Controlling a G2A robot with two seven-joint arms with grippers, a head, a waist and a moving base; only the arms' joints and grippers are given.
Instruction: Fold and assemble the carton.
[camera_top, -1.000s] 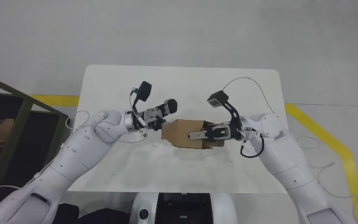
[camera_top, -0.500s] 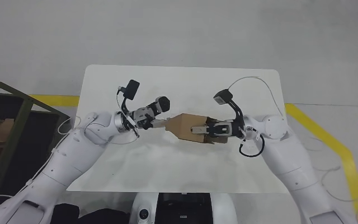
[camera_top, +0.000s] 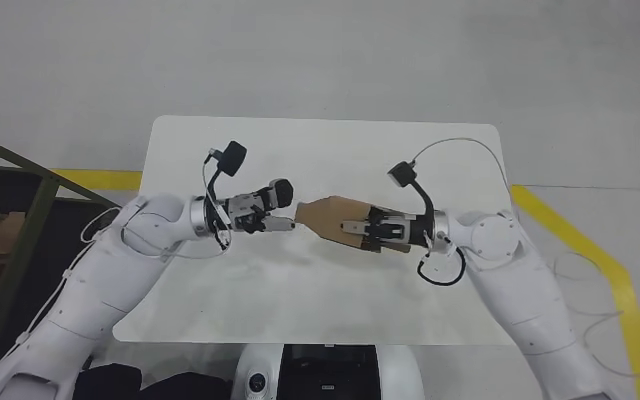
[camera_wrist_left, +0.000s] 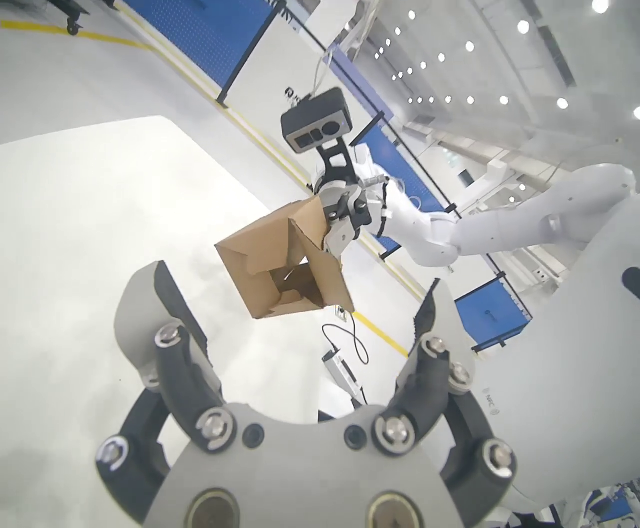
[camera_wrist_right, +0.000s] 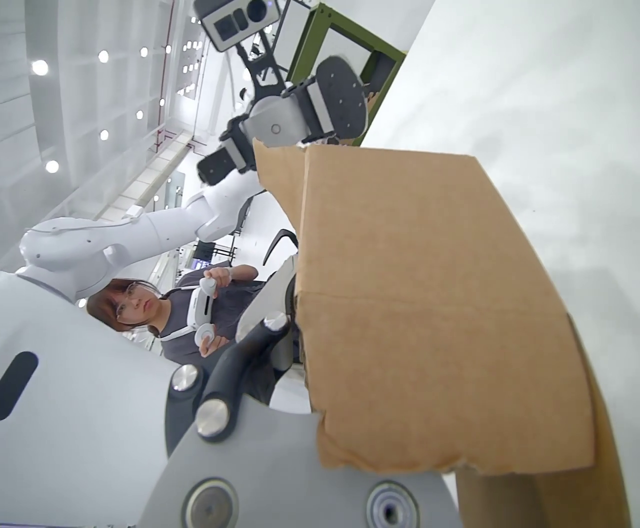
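1. Carton (camera_top: 340, 215). Brown corrugated, partly erected. It is held above the middle of the table (camera_top: 300, 150), between the two arms, with one corner pointing left.
   - In the left wrist view its open mouth faces the left arm.
   - Loose flaps show inside the carton, and they are not folded flat.

2. Reason for the hold (a judgement). The carton is kept off the table with its open end turned toward the free arm. This probably lets that arm reach the flaps and press them in while the other arm steadies the body. Assembly looks to be midway: the walls are squared up, but the ends are not closed.

3. Right gripper (camera_top: 372, 228). It sits at the carton's right end.
   - The fingers are closed on a wall panel near its edge, and that grip carries the whole carton.
   - In the right wrist view the cardboard lies across the claw and hides most of it.

4. Left gripper (camera_wrist_left: 299, 312). It sits just left of the carton's pointed end.
   - The jaws are spread wide and hold nothing.
   - Its own wrist view shows the carton framed between the two fingers but beyond their tips, so it appears to be apart from them.

5. Risk (a judgement). A single-panel grip on thin board may let the carton rack or twist when the flaps are pushed.
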